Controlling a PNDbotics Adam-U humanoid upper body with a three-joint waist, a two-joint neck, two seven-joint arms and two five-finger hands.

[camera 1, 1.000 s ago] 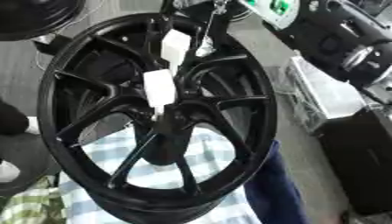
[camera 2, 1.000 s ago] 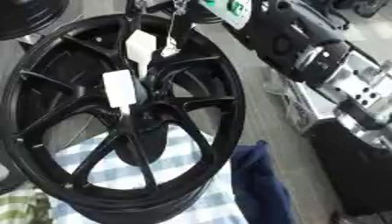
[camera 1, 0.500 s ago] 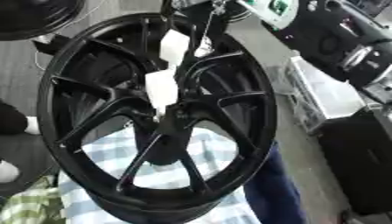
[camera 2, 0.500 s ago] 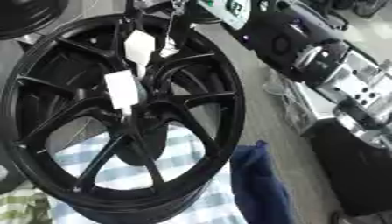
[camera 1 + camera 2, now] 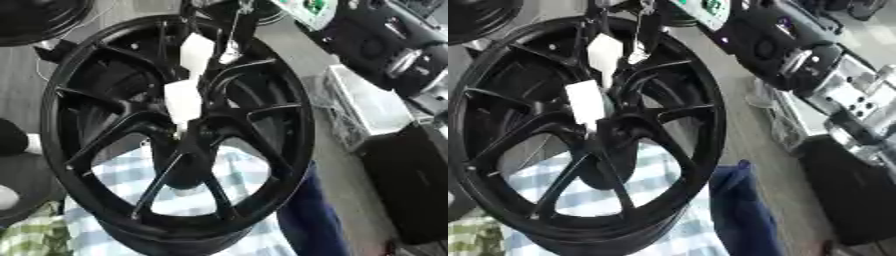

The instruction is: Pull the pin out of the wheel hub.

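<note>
Black multi-spoke wheel [image 5: 175, 135] fills centre of view, tilted, lying on blue-white checked cloth [image 5: 201, 200]. Hub [image 5: 188, 132] at spoke junction, dark. White block [image 5: 184, 102] sits just above hub, second white block [image 5: 197, 52] higher up by thin rods near rim top; which is pin, cannot tell.

Right arm [image 5: 798, 55] enters upper right, black with silver joint; hand itself at wheel's top centre, above upper white block, finger state cannot tell. Left hand unseen.

Dark blue fabric [image 5: 741, 210] beside wheel's lower right. Green checked cloth [image 5: 35, 240] lower left. Second black wheel [image 5: 39, 17] upper left.
</note>
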